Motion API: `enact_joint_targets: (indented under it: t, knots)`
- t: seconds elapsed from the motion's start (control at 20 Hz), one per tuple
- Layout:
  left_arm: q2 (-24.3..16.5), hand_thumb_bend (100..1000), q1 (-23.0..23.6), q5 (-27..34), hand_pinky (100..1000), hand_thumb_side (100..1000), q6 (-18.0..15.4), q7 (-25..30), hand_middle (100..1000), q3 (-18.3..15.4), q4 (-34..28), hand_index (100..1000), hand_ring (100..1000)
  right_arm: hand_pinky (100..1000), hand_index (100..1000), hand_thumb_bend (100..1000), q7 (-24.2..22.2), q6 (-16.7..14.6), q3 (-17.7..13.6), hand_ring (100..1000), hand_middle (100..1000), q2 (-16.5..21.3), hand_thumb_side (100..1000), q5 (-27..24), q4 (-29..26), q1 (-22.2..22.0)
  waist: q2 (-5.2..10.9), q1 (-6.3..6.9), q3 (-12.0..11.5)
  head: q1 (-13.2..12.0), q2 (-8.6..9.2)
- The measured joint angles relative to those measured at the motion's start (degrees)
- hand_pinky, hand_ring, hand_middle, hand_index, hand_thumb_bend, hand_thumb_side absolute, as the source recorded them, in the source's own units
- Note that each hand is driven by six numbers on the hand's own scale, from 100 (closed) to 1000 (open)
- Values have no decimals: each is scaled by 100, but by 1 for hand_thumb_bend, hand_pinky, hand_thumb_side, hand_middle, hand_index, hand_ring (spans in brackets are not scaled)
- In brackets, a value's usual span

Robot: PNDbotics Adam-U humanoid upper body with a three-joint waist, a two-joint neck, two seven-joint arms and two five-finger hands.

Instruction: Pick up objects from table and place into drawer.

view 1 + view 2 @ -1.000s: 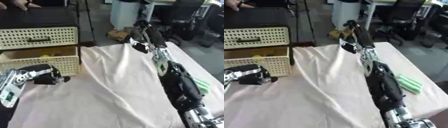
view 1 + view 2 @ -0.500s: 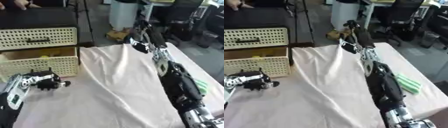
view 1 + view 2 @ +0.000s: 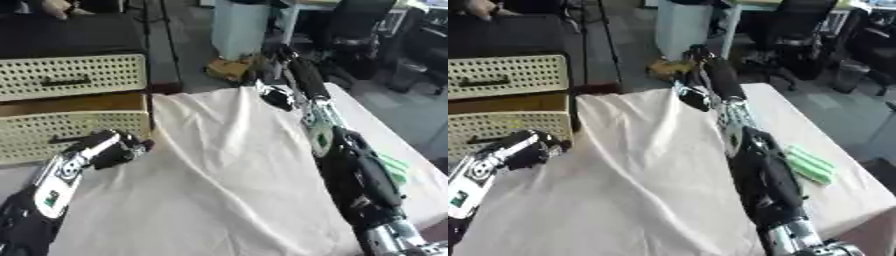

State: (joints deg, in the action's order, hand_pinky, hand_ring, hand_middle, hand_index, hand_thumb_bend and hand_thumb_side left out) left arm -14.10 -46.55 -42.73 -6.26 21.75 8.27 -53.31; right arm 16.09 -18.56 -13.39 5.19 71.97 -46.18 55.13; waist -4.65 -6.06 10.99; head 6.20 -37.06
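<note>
A: What's lying on the table?
B: A wrinkled white cloth [image 3: 227, 185] is covering the table. A cream perforated plastic drawer unit [image 3: 70, 100] is sitting at the far left, its lower drawer [image 3: 74, 131] standing pulled out, with the inside too blurred to read.
A: Arms?
B: The right arm [image 3: 750, 165], black with silver joints, is stretching along the cloth toward the far edge. Its right hand [image 3: 691, 92] is showing near the far edge, but I can't tell whether the fingers are apart or together.
A: Left?
B: The left hand [image 3: 118, 148] is hanging just in front of the open drawer, fingers curling in, nothing visible in them.
A: Pick target?
B: 1 green ridged flat object [image 3: 810, 164] is lying on the cloth near the right edge, just beside the right forearm, well apart from the drawer.
</note>
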Motion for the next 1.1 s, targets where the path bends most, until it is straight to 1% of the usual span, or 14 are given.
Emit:
enact_joint_targets:
  t: [0.05,0.25,0.4,0.5,0.65,0.8,0.95,1.1]
  knots:
    - [1,375,-60,57,412,1000,-5,-66,645,-1,0,788,550,826,839,100,3,-4,0,911,854,-1,406,0,-7,2,0,2,26,-5,6]
    - [5,372,-64,220,416,1000,30,-293,701,-35,57,816,577,826,840,100,-2,-18,2,911,854,-39,406,0,-8,28,-31,-4,78,-13,43]
    - [34,372,-68,280,427,1000,94,-500,760,-68,128,830,608,826,840,100,-2,-24,3,911,853,-44,406,0,-8,33,-41,-5,125,-15,47]
    - [49,370,-96,286,427,1000,152,-642,777,-100,192,839,614,826,840,100,0,-34,10,912,853,-52,406,0,-8,34,-75,-6,174,-27,70]
    - [49,366,-137,286,426,1000,249,-858,788,-161,305,842,616,826,840,100,-1,-57,34,912,853,-113,405,0,-8,49,-106,-21,260,-62,107]
    - [45,365,-184,288,434,1000,307,-1115,788,-230,417,822,619,826,840,100,-7,-79,37,912,853,-177,405,0,-11,92,-137,-39,347,-90,152]
    - [-7,368,-195,225,439,1000,347,-1425,777,-269,485,813,613,826,840,100,-7,-89,37,913,853,-193,406,0,-11,92,-147,-31,365,-107,174]
    - [-61,366,-210,100,440,1000,469,-1780,780,-320,551,828,612,826,840,100,-7,-89,36,913,853,-193,406,0,-13,90,-150,-17,391,-110,194]
